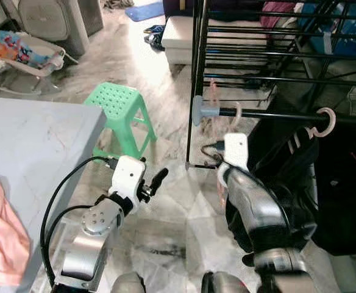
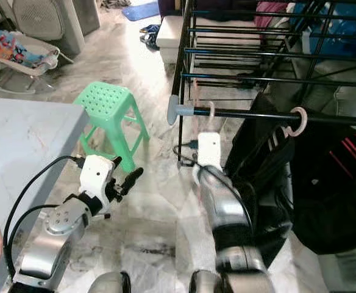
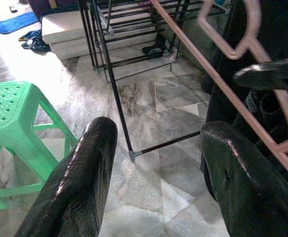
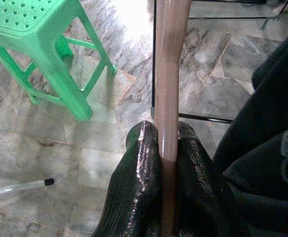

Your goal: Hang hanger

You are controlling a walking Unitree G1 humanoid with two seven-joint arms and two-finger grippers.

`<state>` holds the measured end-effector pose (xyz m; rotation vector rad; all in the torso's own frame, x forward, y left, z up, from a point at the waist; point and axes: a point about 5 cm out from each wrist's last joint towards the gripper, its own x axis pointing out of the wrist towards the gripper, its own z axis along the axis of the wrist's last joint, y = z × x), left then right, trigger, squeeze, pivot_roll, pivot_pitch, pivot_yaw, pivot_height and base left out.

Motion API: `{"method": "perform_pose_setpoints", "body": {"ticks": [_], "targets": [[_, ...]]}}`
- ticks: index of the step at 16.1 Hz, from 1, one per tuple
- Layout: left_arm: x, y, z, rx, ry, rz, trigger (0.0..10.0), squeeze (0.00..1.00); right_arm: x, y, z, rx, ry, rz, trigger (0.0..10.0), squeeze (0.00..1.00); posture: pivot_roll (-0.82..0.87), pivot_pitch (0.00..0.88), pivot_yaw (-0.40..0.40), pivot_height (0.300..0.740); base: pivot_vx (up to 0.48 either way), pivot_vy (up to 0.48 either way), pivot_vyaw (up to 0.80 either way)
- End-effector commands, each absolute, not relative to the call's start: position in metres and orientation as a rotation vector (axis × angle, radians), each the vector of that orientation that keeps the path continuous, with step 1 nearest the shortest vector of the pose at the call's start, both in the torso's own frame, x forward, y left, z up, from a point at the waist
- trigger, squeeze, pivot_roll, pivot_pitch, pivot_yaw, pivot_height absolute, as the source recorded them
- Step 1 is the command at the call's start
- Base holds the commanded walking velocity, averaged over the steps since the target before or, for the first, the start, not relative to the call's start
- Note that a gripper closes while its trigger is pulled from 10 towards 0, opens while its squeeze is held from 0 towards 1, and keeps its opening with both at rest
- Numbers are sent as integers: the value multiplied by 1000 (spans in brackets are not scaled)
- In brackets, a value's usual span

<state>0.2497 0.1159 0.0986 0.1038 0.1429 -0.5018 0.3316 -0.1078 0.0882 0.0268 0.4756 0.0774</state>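
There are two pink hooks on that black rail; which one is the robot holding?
The hook nearer the rail's capped end: its pink hanger runs down into the shut right pincer. The other hook carries a black garment.

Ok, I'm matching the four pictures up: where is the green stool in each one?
Left eye view: green stool on the floor, upper middle, between the grey table and the black drying rack.
Right eye view: same spot, left of centre.
Left wrist view: beside the open left gripper, away from the rack.
Right wrist view: beyond the right gripper clamping the pink hanger.
Shared landmark: the drying rack.
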Motion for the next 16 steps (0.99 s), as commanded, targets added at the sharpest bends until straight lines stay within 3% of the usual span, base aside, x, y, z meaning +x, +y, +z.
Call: {"method": "perform_pose_setpoints", "body": {"ticks": [1, 5, 8, 12, 13, 16], "targets": [[248, 115, 99, 110, 143, -507, 10000, 0, 339, -106, 94, 32, 451, 91, 10000, 0, 84, 102, 39, 740, 0, 0, 0], [250, 114, 99, 111, 145, -505, 10000, 0, 356, -111, 91, 50, 527, 77, 10000, 0, 86, 94, 30, 740, 0, 0, 0], [248, 113, 98, 113, 150, -505, 10000, 0, 341, -111, 58, 102, 675, 69, 10000, 0, 87, 93, 27, 740, 0, 0, 0], [248, 113, 97, 117, 156, -511, 10000, 0, 330, -115, 40, 124, 732, 44, 10000, 0, 81, 96, 33, 740, 0, 0, 0], [249, 112, 96, 118, 157, -514, 10000, 0, 330, -118, 40, 146, 717, 28, 10000, 1000, 78, 96, 36, 740, 0, 0, 0], [250, 110, 96, 117, 156, -517, 10000, 0, 334, -122, 48, 120, 640, 32, 10000, 1000, 73, 90, 37, 740, 0, 0, 0]]}}
